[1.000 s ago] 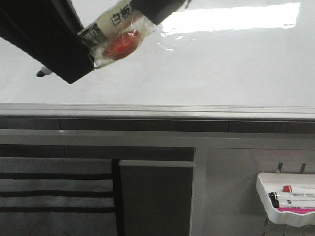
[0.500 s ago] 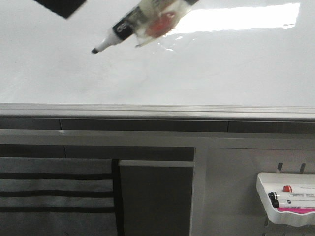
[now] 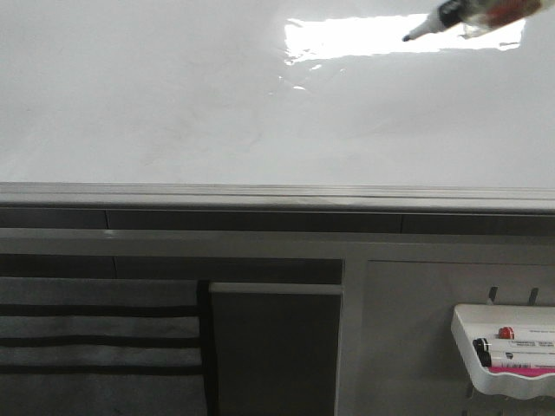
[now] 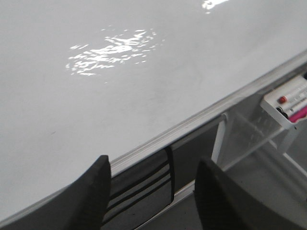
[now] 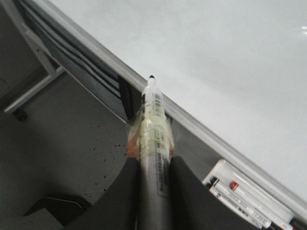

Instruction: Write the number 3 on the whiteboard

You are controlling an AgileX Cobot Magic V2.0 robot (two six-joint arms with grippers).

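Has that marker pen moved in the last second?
Yes. The marker has swung right across the whiteboard, from the left part to over the glare patch at the top right.

Whiteboard (image 3: 173,104) glossy white, grey edge; marker (image 5: 154,143) black-tipped, pale barrel.

Nothing legible — the marker (image 5: 154,129) carries a barcode-like label too blurred to read, and print on the markers in the tray (image 3: 507,351) is too small.
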